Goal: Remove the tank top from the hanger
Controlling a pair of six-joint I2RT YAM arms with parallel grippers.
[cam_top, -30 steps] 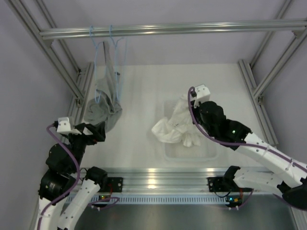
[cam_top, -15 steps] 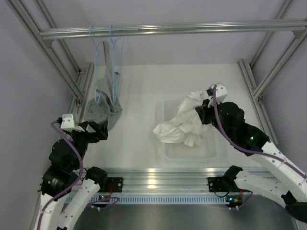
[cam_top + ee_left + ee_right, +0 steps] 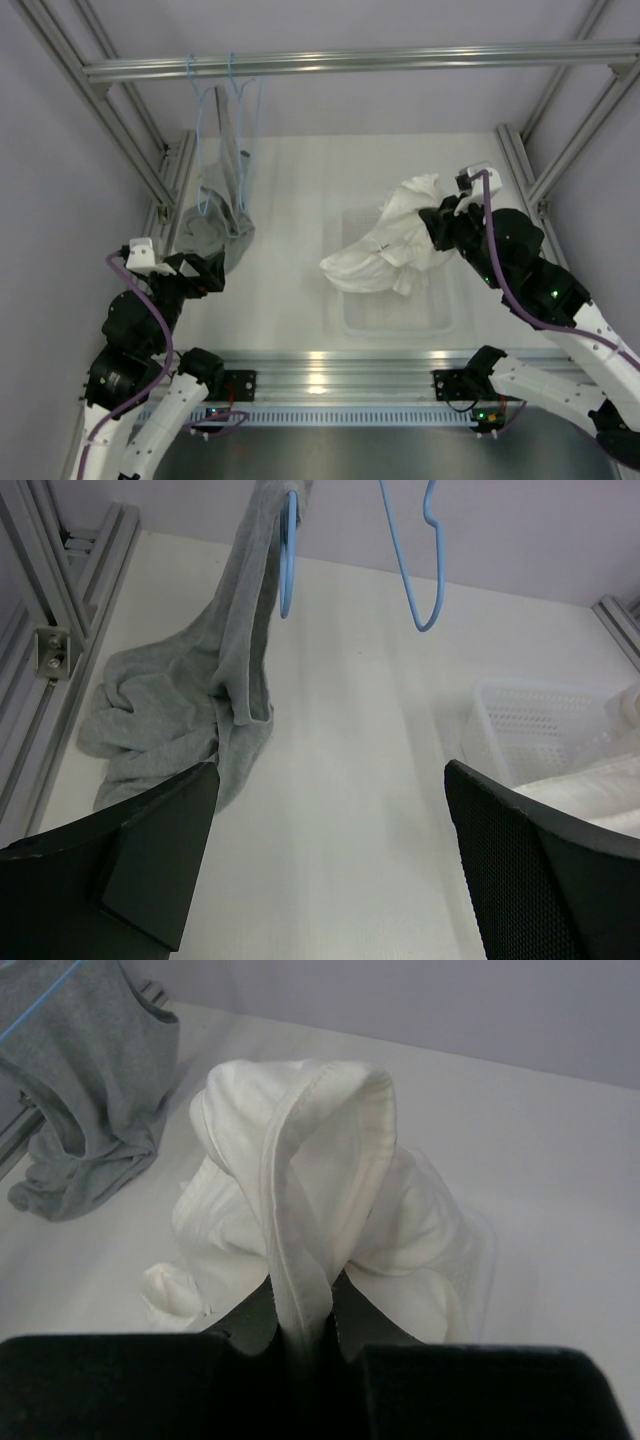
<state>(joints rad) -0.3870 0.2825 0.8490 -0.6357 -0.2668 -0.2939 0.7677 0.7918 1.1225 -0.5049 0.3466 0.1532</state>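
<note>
Aloft, right end effector pinching tank top.

Soft, matt white cloth on the tank top. The grey garment is matt jersey, the hanger smooth and light-blue, the basket translucent perforated plastic, and the rail overhead brushed metal.

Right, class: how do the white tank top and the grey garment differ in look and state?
The tank top is white; the grey garment is grey. The tank top is bunched, pinched in the right claw over the basket; the grey garment hangs from a blue hanger, its lower end pooled on the table. Both are soft, crumpled fabric.
</note>
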